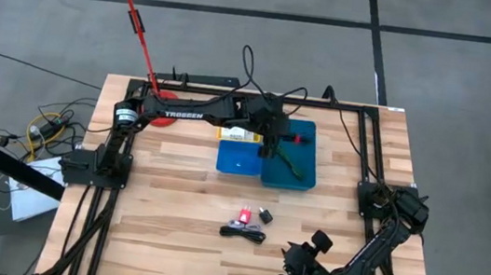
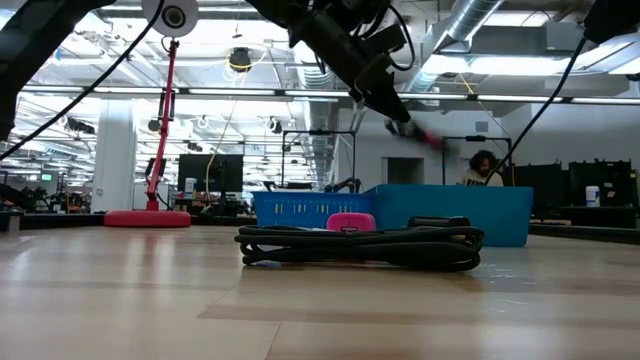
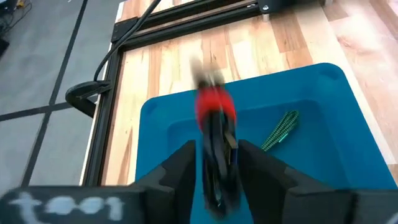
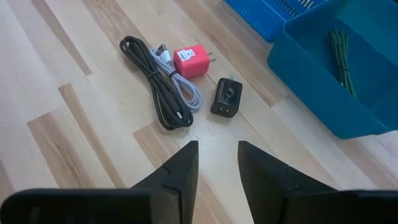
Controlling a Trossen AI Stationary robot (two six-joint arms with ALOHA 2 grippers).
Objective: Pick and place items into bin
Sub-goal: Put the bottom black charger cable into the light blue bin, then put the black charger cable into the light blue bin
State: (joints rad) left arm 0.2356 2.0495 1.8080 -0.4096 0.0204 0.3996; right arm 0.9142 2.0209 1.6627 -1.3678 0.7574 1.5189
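The left pincer [image 1: 280, 144] hangs over the large teal compartment of the bin [image 1: 304, 178], which sits toward the far edge of the bench [image 1: 167, 241], a little right of centre. Its fingers are letting go of a black-and-red clip-like piece [image 3: 214, 118]; in the left wrist view the piece stands between the two fingers, directly above the teal floor. A green cord [image 3: 280, 129] already lies inside that compartment, off to one side of the piece. Joined to the teal part are a small blue compartment [image 1: 241, 159] and, behind it, a small yellow one [image 1: 238, 135].

The step in hand looks like the drop: the piece is carried and positioned over the bin, and just now let go. The next move calls for the left pincer to move away once the clip lands inside the walls.

Four items remain on the bench, near the middle toward the near edge: a coiled black cable [image 4: 152, 78], a coiled grey one, a pink charger [image 4: 191, 61] touching it, and a black charger [image 4: 226, 97] just beside them. The right pincer [image 4: 217, 158] waits near the near right corner, released, its fingers apart and aimed toward that group, well placed to take the black charger.
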